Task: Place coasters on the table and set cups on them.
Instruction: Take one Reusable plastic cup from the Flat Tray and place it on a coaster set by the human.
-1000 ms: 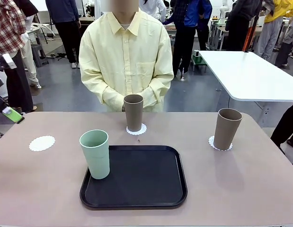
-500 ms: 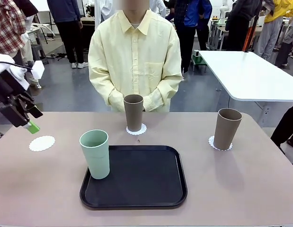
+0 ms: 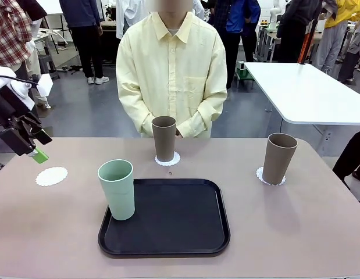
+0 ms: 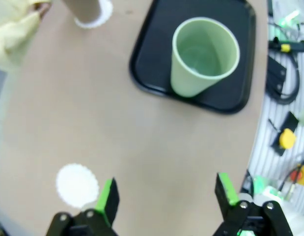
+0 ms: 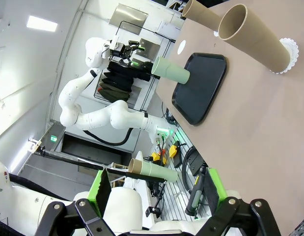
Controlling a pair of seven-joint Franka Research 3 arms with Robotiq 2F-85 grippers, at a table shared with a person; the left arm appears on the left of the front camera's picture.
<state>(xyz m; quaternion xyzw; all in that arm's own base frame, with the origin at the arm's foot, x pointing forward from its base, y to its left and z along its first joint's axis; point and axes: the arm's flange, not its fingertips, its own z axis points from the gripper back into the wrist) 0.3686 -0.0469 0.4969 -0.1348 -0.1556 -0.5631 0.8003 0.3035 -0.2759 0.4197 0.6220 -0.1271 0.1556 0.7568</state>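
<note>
The left jaws (image 3: 29, 145) are hanging spread and empty at the far left, above the counter (image 3: 52, 232); they are sitting almost where they were half a second ago, a touch lower, having swung in from the edge a second ago. Just below and right of them a bare coaster (image 3: 52, 176) is lying; in the left wrist view it is showing beside one finger (image 4: 108, 199). Further right, well clear of the jaws, the green cup (image 3: 117, 189) is standing upright on the black tray (image 3: 180, 221), unmoved. Behind the tray a brown cup (image 3: 164, 138) is resting on its coaster (image 3: 167, 160), as before. The person (image 3: 171, 70) has drifted slightly right. At far right the second brown cup (image 3: 279, 158) is standing on a coaster (image 3: 270, 177). The right jaws (image 5: 156, 189) are standing spread, gripping nothing, with that cup (image 5: 255, 37) well beyond them.
</note>
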